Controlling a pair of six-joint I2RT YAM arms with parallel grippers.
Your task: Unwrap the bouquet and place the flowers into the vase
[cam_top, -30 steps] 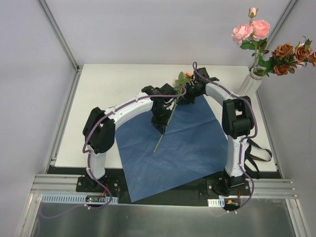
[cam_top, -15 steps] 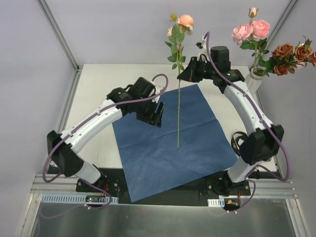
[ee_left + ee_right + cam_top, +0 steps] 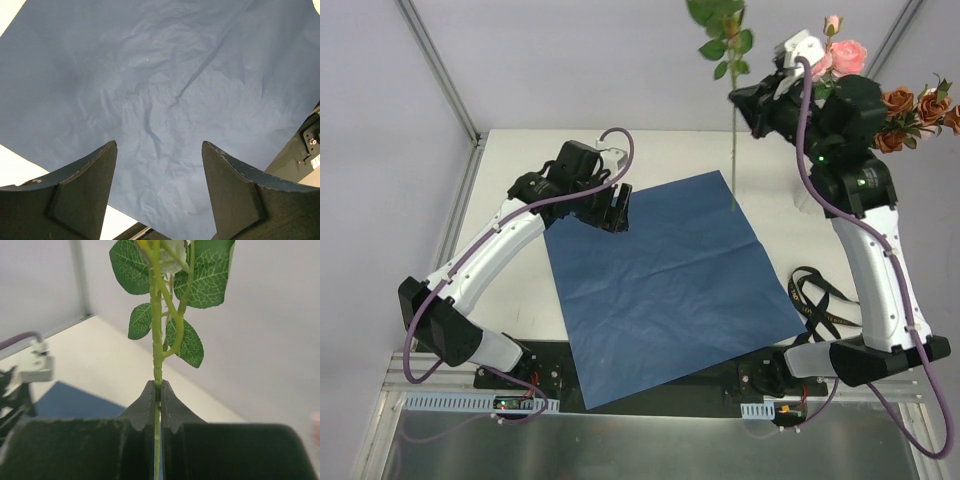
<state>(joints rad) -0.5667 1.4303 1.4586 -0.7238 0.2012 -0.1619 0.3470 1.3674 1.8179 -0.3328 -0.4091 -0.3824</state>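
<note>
My right gripper (image 3: 741, 104) is raised high at the back right, shut on a flower stem (image 3: 733, 160) that hangs upright over the far corner of the blue paper (image 3: 660, 290). In the right wrist view the fingertips pinch the green stem (image 3: 157, 340) just below its leaves (image 3: 200, 275); the bloom is cut off by the frame. Pink flowers (image 3: 842, 55) and orange ones (image 3: 910, 105) stand behind the arm, which hides the vase. The bouquet is undone and its paper lies flat. My left gripper (image 3: 617, 210) is open and empty over the paper (image 3: 150, 75).
A black ribbon (image 3: 820, 305) lies loose on the table to the right of the paper, beside the right arm's base. Grey walls and metal frame posts close in the white table (image 3: 520, 170) on three sides.
The left gripper opened, let go of the stem and drew back to the left. The right arm lifted the flower up and to the right, close to the flowers standing at the back.
</note>
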